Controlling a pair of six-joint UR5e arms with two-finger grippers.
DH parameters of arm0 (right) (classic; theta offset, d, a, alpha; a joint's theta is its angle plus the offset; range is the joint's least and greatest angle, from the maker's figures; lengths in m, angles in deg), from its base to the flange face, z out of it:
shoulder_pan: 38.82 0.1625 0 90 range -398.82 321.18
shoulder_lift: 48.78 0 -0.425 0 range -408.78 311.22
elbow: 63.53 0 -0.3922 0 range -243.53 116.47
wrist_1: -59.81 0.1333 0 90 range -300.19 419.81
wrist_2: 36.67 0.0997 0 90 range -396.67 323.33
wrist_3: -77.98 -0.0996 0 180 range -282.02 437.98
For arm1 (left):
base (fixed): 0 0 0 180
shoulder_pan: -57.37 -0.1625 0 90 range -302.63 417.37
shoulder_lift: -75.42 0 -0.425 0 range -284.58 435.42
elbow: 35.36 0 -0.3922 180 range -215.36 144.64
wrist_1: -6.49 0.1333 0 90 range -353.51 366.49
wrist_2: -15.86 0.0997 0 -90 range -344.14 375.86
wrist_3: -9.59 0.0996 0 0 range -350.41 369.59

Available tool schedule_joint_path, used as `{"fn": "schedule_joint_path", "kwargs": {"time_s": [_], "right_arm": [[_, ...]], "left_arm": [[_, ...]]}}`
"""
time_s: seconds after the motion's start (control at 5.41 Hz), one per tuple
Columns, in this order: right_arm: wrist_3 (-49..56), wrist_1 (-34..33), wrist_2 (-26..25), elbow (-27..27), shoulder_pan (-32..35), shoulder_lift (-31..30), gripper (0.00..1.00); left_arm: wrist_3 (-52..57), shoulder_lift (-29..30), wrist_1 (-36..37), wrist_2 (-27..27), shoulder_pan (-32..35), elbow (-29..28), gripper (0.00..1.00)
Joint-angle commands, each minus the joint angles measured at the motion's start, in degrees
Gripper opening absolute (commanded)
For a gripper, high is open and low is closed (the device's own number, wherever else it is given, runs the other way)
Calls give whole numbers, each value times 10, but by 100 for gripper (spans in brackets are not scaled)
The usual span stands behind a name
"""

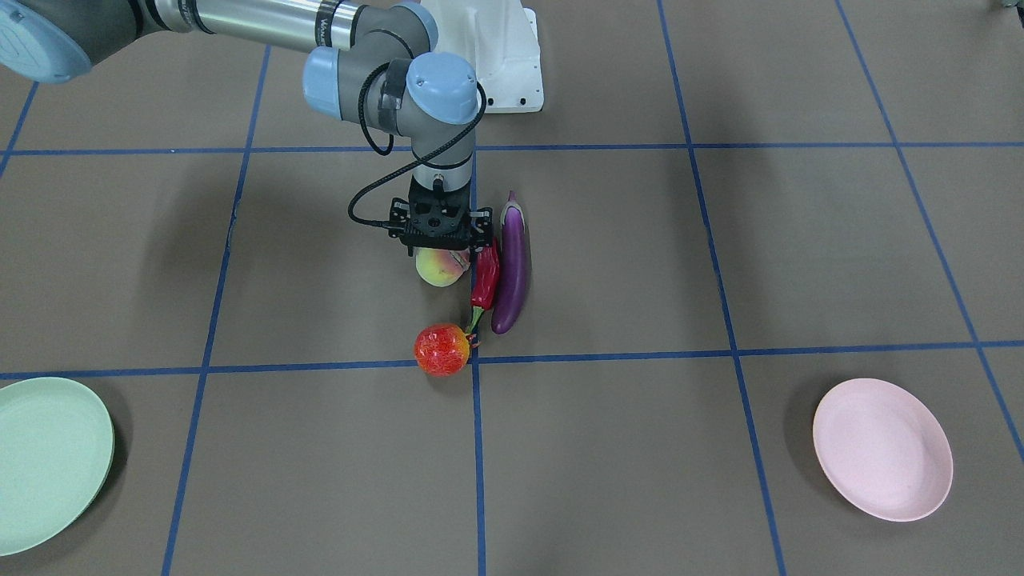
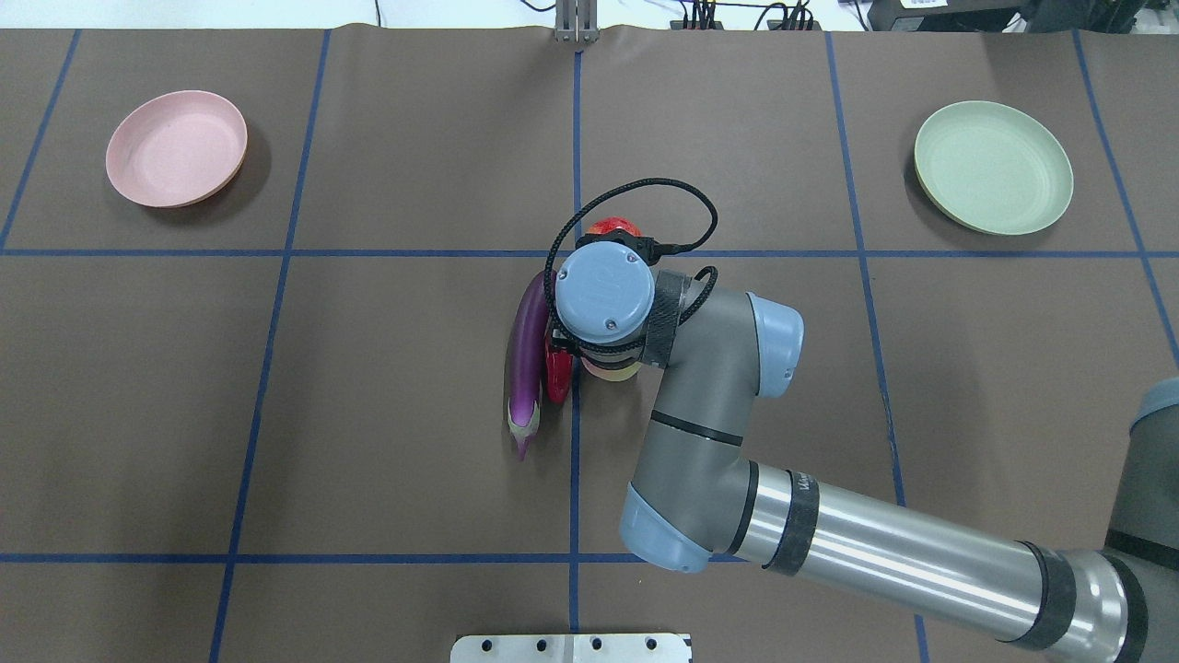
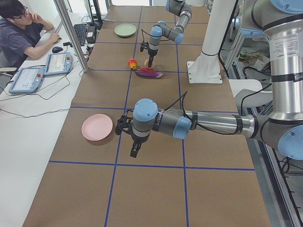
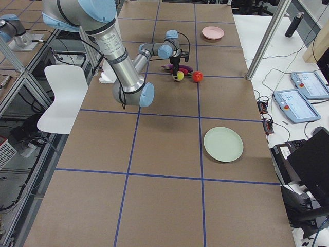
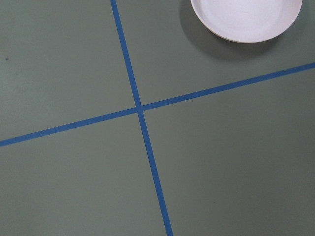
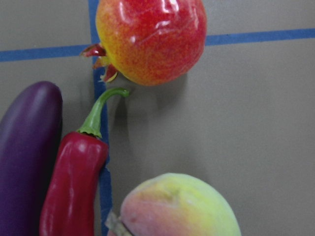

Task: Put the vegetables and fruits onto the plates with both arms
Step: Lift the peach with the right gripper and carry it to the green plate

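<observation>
1. The right arm (image 2: 700,460) reaches to the middle of the tabletop (image 1: 640,448), and its hand (image 1: 441,244) points straight down over the peach (image 1: 438,270).
2. The peach sits directly under that hand, and the right wrist view shows it close up at the bottom edge. The fingers are wide open, so the hand does not grip the peach.
3. The chili pepper (image 1: 486,280) lies just beside the peach, on the robot's left of it, with its green stem curling towards the red-orange fruit (image 1: 441,350).
4. The eggplant (image 1: 514,268) lies along the far side of the chili pepper and seems to touch it. Its pale cap points towards the robot's base.
5. The red-orange fruit rests on a crossing of the blue tape lines (image 1: 478,448), near the chili's stem and a little apart from the peach.
6. The mint green plate (image 1: 44,460) sits far out on the robot's right and the pink plate (image 1: 882,448) far out on its left. Both are well apart from the four pieces.
7. The left hand (image 3: 134,153) hangs pointing down over the tabletop near the pink plate. It shows only in the side view, and its fingers stand wide open.
</observation>
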Motion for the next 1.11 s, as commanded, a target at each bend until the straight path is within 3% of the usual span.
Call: {"fn": "schedule_joint_path", "kwargs": {"time_s": [0.0, 0.18, 0.37, 0.74, 0.92], "right_arm": [[0, 0, -6, -2, -4, 3, 86], [3, -1, -7, 3, -3, 0, 15], [18, 1, -24, 12, -2, 1, 0], [41, 0, -20, 44, 37, 0, 0], [91, -1, 23, 49, 80, -4, 0]], "left_arm": [[0, 0, 1, 0, 0, 0, 100], [0, -1, 0, 0, 0, 0, 100], [0, -1, 0, 0, 0, 1, 100], [0, -1, 0, 0, 0, 1, 100], [0, -1, 0, 0, 0, 1, 100]]}}
